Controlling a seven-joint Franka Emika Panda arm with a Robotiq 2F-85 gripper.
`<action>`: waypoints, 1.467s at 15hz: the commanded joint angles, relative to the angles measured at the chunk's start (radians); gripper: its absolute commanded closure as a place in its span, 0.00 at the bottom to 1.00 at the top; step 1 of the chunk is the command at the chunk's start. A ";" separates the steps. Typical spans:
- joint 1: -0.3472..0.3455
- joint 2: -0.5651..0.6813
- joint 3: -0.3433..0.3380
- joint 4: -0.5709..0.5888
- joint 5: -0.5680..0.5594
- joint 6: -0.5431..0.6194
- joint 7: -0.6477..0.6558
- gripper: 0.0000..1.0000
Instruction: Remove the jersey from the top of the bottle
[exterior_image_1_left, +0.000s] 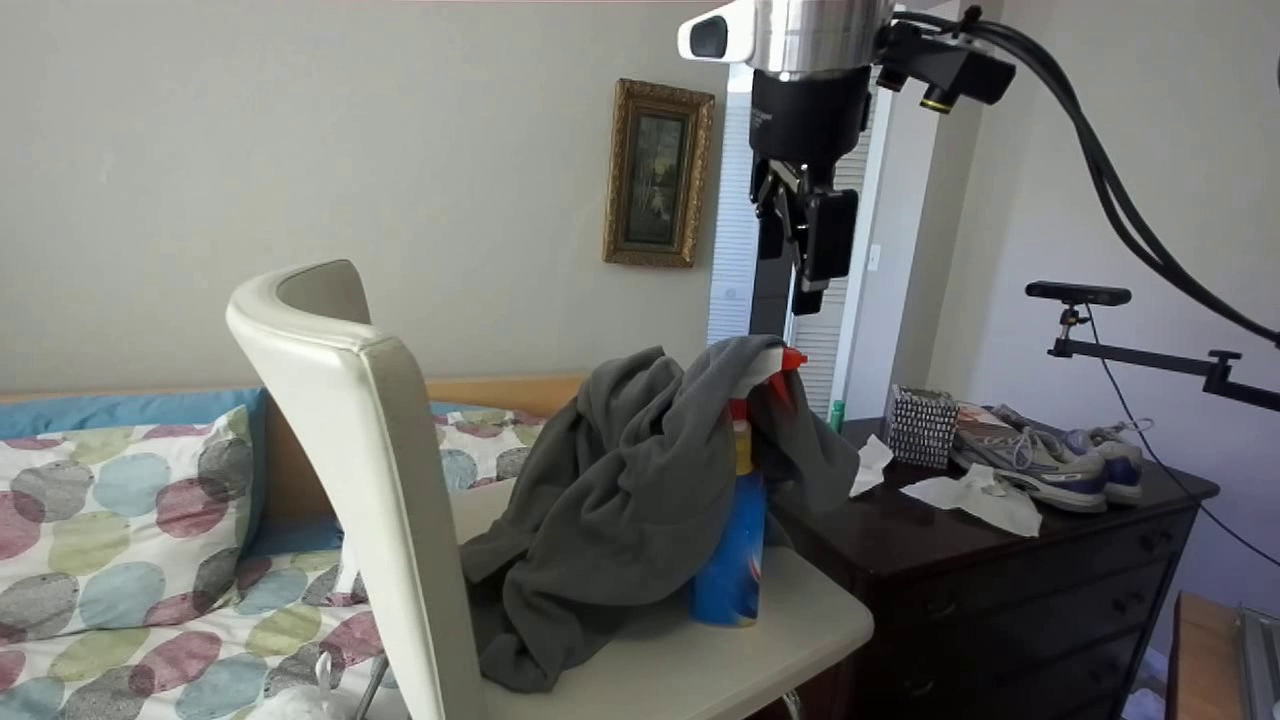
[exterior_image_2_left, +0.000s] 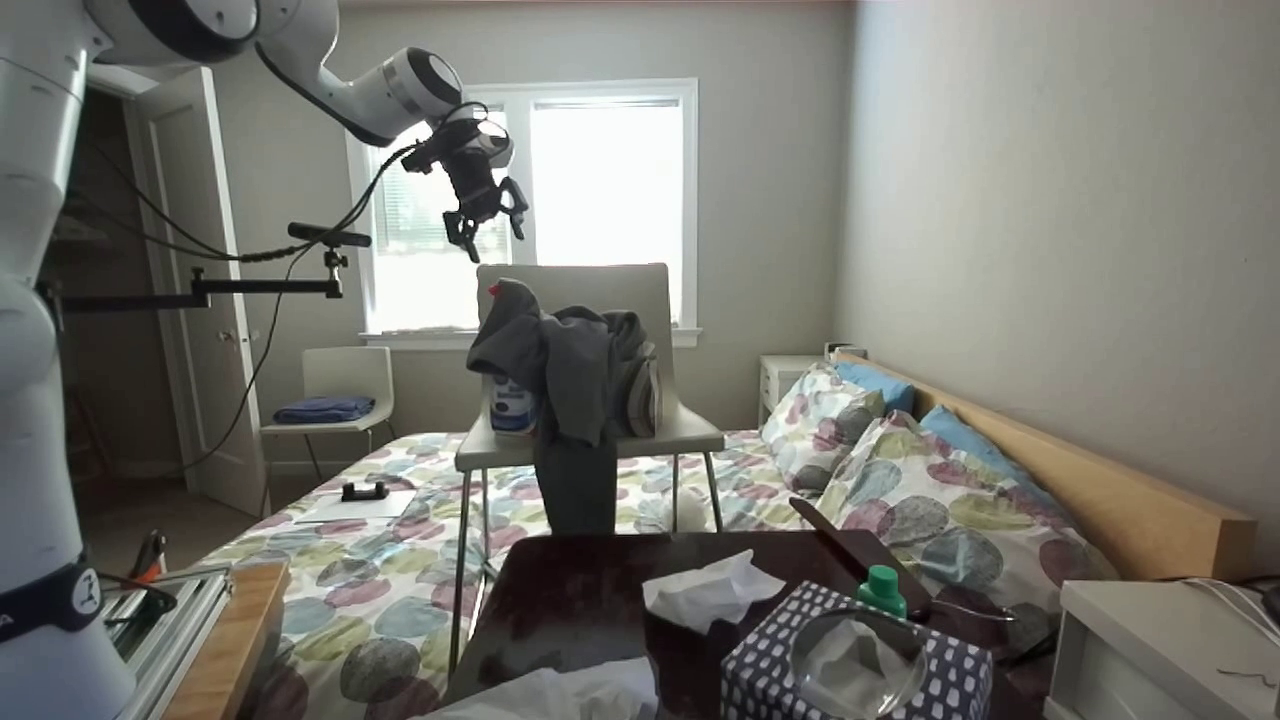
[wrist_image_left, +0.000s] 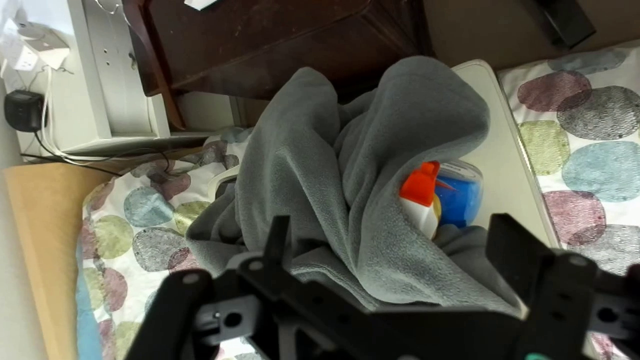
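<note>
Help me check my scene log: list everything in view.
jersey: 1, grey, over bottle
bottle: 1, blue, on near chair
near chair: 1, cream, by dresser
far chair: 1, white, near door
cloth: 1, blue, on far chair
bed: 1, multicoloured, by wall
pillows: 4, spotted or blue, on bed
dresser: 1, dark brown, beside bed
tissue box: 1, dark patterned, on dresser
tissues: 2, white, on dresser
shoes: at least 2, grey, on dresser
picture: 1, gold-framed, on wall
nightstands: 2, white, by bed
robot arm: 1, white, above near chair
jaws: 2, black, open above jersey
</note>
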 joint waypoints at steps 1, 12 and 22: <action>-0.010 0.007 0.003 -0.031 -0.009 0.071 -0.003 0.00; -0.016 0.009 0.001 -0.094 -0.011 0.142 -0.028 0.14; -0.023 0.010 0.000 -0.129 -0.033 0.180 -0.045 0.92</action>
